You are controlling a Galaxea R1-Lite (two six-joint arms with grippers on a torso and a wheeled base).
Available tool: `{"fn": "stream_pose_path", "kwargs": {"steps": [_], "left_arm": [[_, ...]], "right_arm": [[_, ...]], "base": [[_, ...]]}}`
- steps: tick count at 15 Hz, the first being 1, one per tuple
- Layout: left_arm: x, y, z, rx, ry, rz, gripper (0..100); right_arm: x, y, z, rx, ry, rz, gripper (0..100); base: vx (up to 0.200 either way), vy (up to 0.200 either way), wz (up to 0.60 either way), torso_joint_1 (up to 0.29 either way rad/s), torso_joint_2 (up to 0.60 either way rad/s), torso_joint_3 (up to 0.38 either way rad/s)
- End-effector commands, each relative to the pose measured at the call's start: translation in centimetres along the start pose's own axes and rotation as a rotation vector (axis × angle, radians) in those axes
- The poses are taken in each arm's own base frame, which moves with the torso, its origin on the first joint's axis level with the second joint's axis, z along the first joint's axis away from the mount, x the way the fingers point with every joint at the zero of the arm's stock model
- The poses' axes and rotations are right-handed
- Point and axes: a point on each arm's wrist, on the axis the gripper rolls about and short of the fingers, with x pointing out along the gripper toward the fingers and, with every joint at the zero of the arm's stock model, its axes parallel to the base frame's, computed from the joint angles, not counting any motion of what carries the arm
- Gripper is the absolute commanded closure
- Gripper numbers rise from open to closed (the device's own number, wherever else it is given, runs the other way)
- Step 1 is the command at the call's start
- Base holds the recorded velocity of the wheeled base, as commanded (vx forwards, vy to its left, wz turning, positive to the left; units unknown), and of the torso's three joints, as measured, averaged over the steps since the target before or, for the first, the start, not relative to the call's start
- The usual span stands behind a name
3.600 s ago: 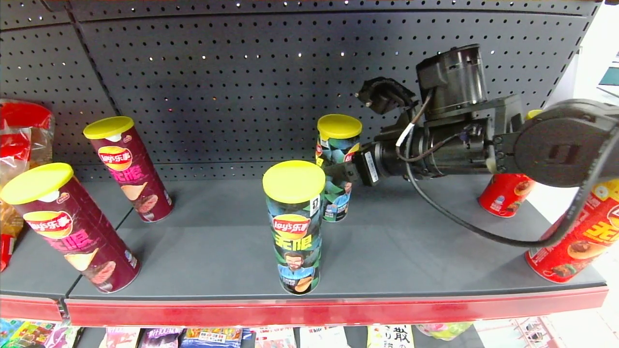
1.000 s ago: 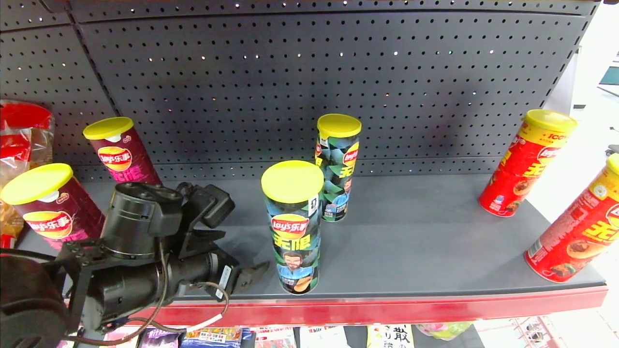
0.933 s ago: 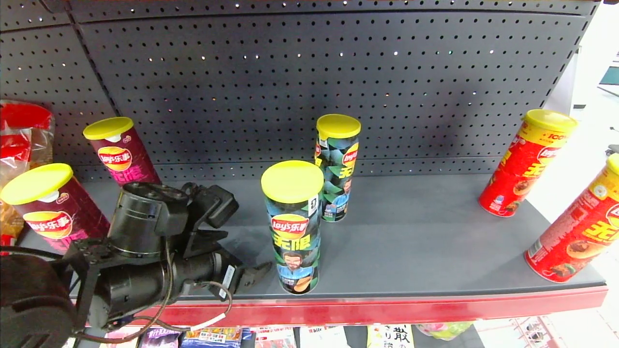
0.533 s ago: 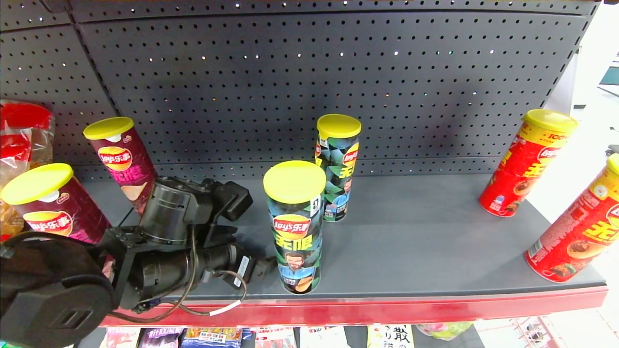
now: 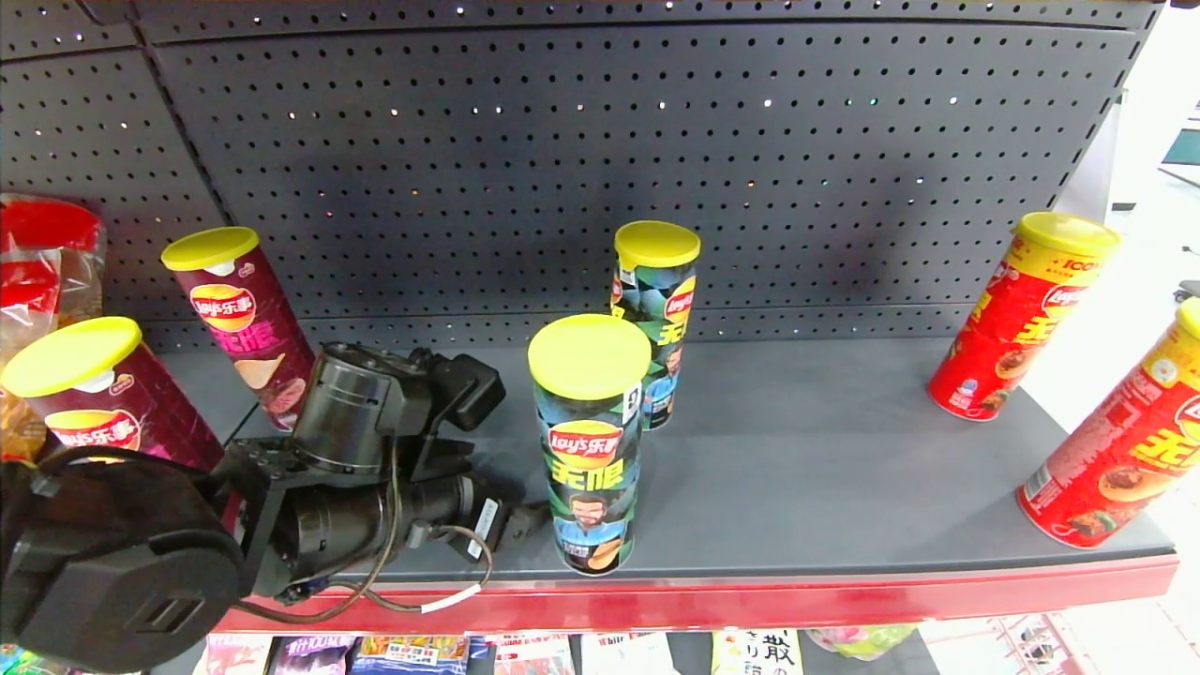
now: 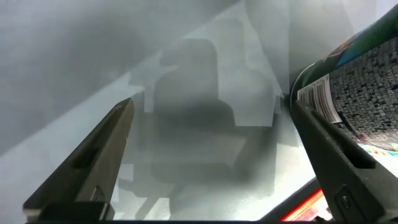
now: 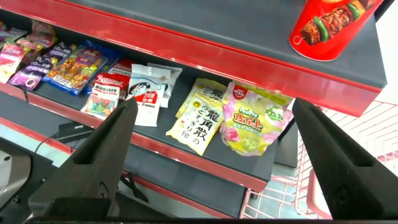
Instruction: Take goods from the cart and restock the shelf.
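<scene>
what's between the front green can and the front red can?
Nothing. In the head view, the grey shelf between the front green can and the front red can is bare; the other red can stands farther back.

The near middle can [image 5: 589, 450] and far middle can [image 5: 656, 319] both wear a teal, green and black patchwork print, yellow lids on top. The left cans [image 5: 248, 323] are maroon, the right cans [image 5: 1022, 314] red with yellow, same yellow lids. Grey shelf [image 5: 797, 469], red front strip [image 5: 750, 600], dark grey pegboard [image 5: 562, 169] dotted with holes.
</scene>
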Motion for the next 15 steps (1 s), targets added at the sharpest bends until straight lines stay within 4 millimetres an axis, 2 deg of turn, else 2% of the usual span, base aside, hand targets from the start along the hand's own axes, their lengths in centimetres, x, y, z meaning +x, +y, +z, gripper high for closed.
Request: {"fn": "stream_pose_path", "kwargs": {"steps": [1, 4, 15], "left_arm": [[-0.1, -0.2, 0.1, 0.003, -0.003, -0.005, 0], [0.1, -0.7, 0.0, 0.015, 0.000, -0.022, 0], [1.3, -0.8, 0.9, 0.013, -0.028, -0.022, 0]], "right_arm": [[0.0, 0.0, 0.0, -0.001, 0.001, 0.001, 0], [0.0, 0.0, 0.0, 0.001, 0.001, 0.001, 0], [0.0, 0.0, 0.0, 0.004, 0.001, 0.001, 0]], "base": [[0.000, 0.000, 0.00, 0.000, 0.00, 0.000], [0.000, 0.000, 0.00, 0.000, 0.00, 0.000], [0.000, 0.000, 0.00, 0.000, 0.00, 0.000]]}}
